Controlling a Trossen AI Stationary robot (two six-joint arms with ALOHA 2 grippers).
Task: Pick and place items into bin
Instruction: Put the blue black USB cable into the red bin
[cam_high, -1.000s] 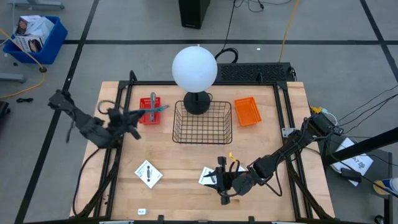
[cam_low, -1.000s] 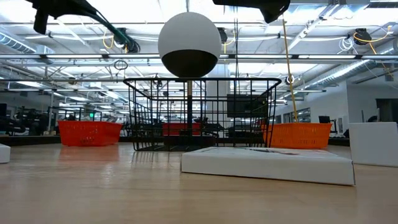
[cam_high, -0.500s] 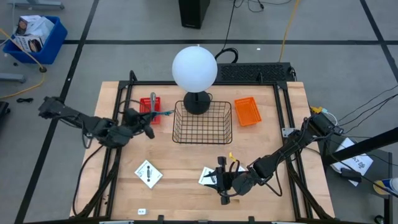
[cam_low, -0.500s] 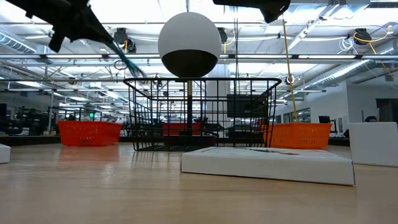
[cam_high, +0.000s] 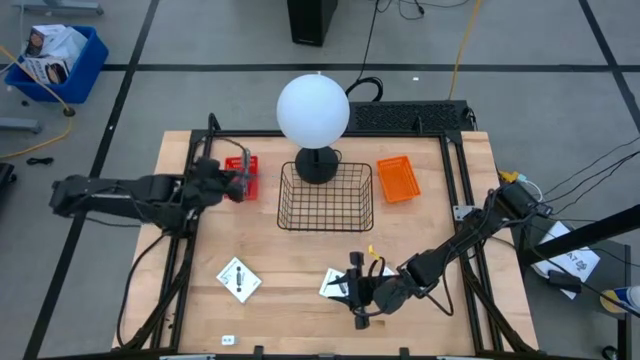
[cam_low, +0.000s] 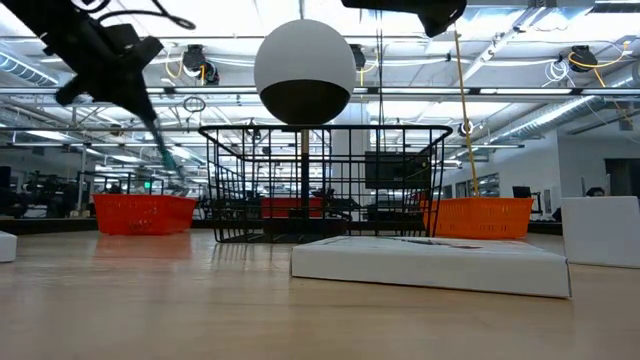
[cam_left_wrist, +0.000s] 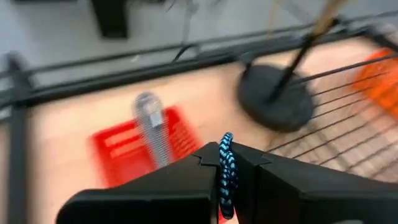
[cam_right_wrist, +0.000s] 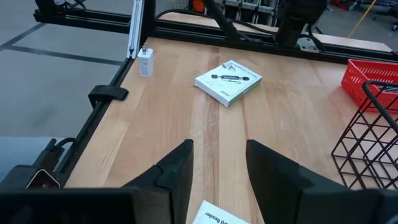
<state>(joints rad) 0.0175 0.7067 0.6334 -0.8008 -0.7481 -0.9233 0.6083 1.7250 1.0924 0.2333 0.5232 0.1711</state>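
Observation:
My left gripper (cam_high: 230, 182) is above the red bin (cam_high: 246, 186) at the table's far left, shut on a thin blue patterned cord. In the low view the cord (cam_low: 160, 150) slants down from the gripper (cam_low: 125, 75). My right gripper (cam_high: 355, 291) is open near the table's near edge, well above a white square card (cam_high: 333, 283) that lies flat on the wood. A second white card (cam_high: 238, 279) and a tiny white cube (cam_high: 227, 341) lie to the near left. My left gripper pinches the blue patterned cord (cam_left_wrist: 225, 171) between its two fingers. A grey metal tool lies in the red bin. The cord is lifted clear and slants downward below the gripper.
A black wire basket (cam_high: 326, 196) stands mid-table, with the white globe lamp (cam_high: 313, 110) on its dark foot behind it. An orange bin (cam_high: 398, 179) sits to the basket's right. Black frame rails run along the table's left and right sides.
My left gripper has swung toward the table's far edge over the red bin, come lower and tipped downward. The cord it holds has gone from nearly level to slanting down. My right arm has kept still.

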